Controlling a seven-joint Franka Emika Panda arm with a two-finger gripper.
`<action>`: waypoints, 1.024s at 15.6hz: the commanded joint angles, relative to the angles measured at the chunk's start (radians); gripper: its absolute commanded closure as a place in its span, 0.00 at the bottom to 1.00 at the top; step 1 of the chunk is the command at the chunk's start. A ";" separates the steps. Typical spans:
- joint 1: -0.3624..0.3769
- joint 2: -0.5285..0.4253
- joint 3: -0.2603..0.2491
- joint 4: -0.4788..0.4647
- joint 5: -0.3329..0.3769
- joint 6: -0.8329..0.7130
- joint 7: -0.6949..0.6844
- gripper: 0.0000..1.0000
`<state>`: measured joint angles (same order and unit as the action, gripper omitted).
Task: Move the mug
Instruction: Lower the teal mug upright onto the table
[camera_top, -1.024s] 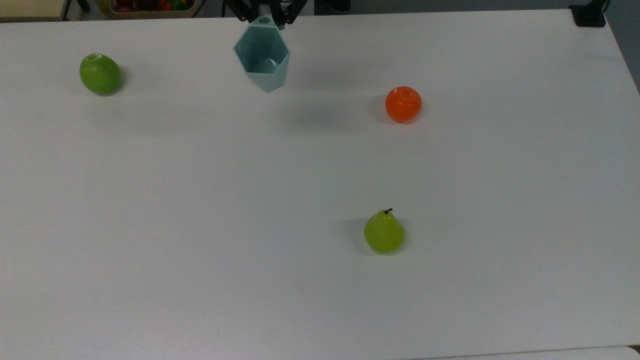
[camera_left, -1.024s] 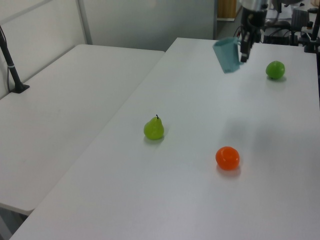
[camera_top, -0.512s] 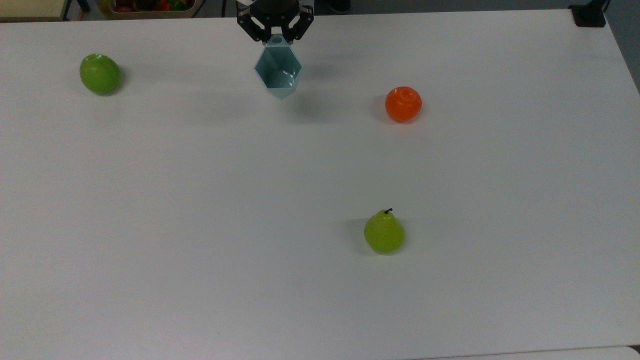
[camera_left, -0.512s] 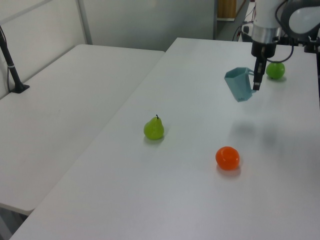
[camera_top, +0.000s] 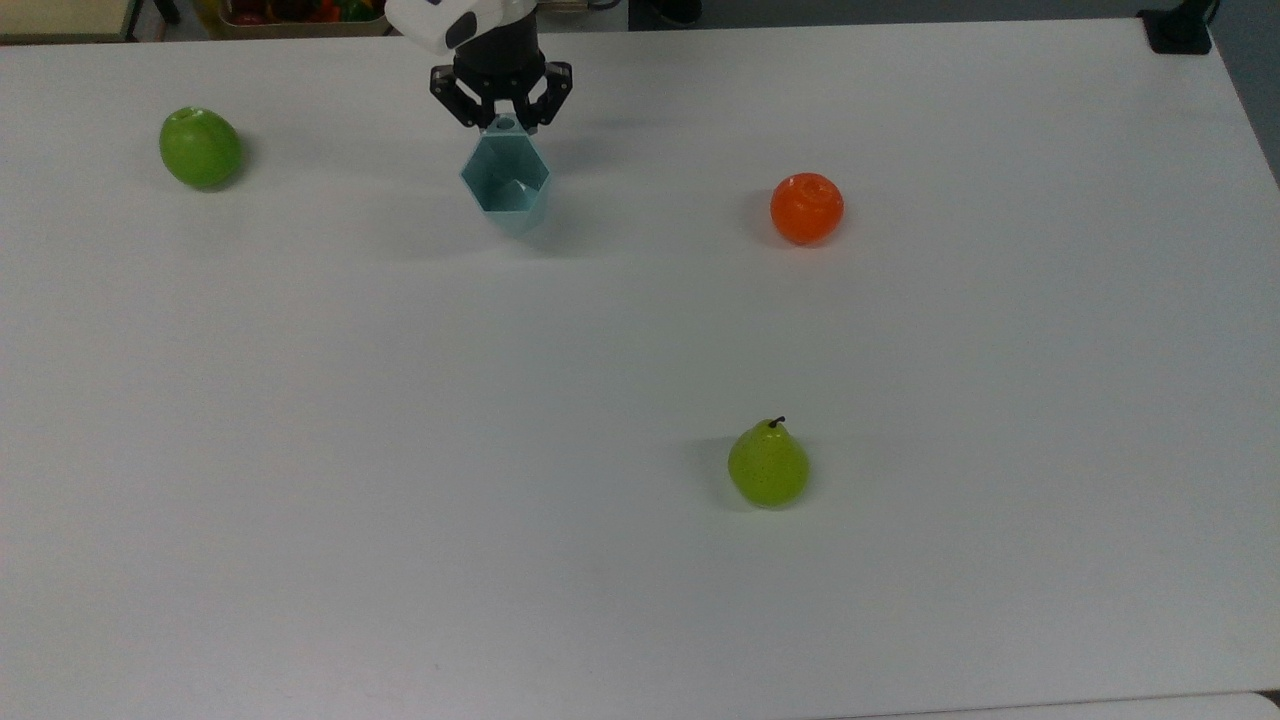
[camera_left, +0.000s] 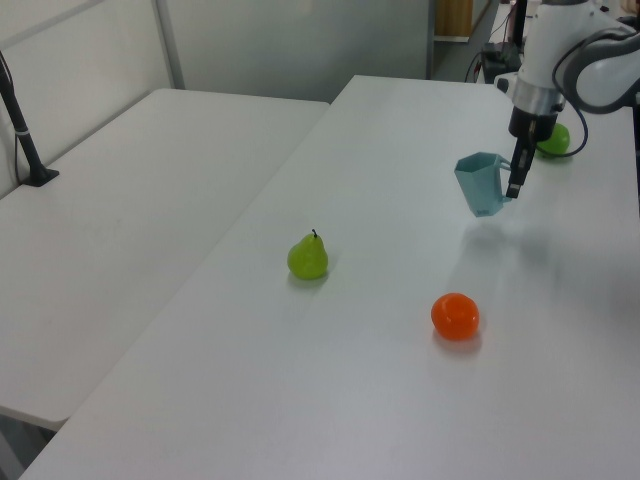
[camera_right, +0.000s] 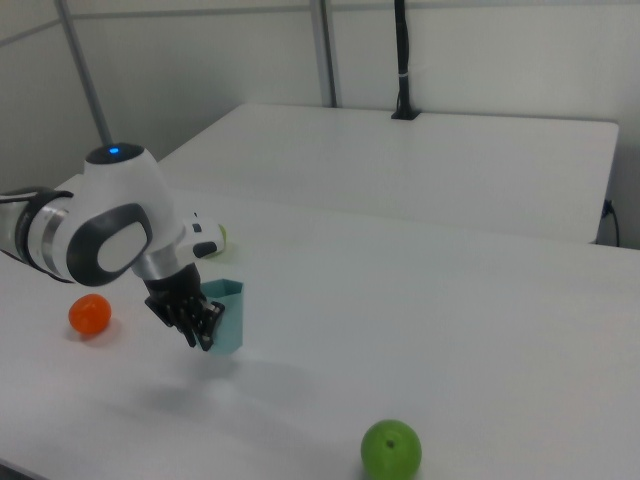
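The pale blue-green faceted mug hangs close over the white table, upright with a slight tilt, its hexagonal mouth facing up in the top view. My gripper is shut on the mug's small handle at the mug's far side in the top view. In the left view the gripper is on the mug's right.
A green apple lies at the top view's far left. An orange sits to the mug's right in the top view. A pear stands nearer the front. A second white table adjoins.
The gripper has carried the mug down toward the table and toward the top view's bottom edge; its shadow has drawn in under it. The fruits have not moved.
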<state>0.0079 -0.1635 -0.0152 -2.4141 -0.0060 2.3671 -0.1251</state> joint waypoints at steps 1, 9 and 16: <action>-0.025 0.050 -0.026 -0.011 0.023 0.080 -0.082 1.00; -0.023 0.107 -0.034 -0.011 0.023 0.130 -0.082 0.92; -0.020 0.125 -0.034 -0.007 0.023 0.107 -0.080 0.52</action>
<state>-0.0230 -0.0582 -0.0431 -2.4224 -0.0059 2.4822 -0.1825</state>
